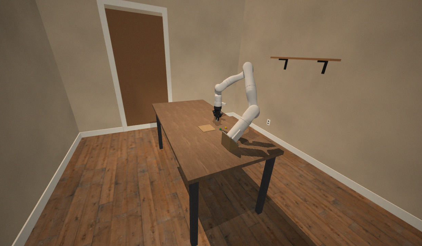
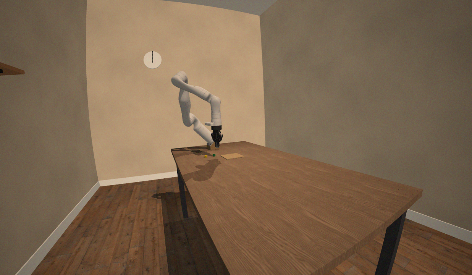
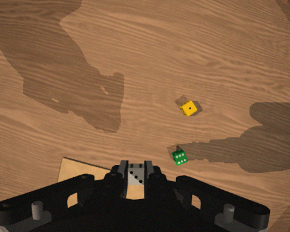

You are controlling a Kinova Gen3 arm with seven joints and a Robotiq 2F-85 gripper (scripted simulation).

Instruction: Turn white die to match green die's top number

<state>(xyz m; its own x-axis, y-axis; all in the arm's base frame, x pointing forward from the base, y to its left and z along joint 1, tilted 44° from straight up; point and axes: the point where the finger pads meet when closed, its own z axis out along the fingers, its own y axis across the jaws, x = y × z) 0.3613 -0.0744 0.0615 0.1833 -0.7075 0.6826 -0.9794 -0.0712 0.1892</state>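
Hovering above the tabletop (image 1: 187, 146) (image 2: 282, 191) from the top, the end effector (image 1: 217, 118) (image 2: 217, 144) (image 3: 136, 170) is tiny; outside, die detail is indistinct. At the wrist, narrowly parted fingers clamp the white die (image 3: 136, 176), three-pip face cameraward, six-pip side foreshortened.

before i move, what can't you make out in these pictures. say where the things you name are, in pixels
- white die (image 3: 135, 175): sides against the fingers hidden, wrist view
- mat (image 3: 84, 169): mostly covered by the hand (image 3: 136, 170), wrist view
- yellow die (image 1: 225, 127) (image 2: 206, 156) and green die (image 1: 220, 128) (image 2: 214, 155): pips too small, top and exterior views
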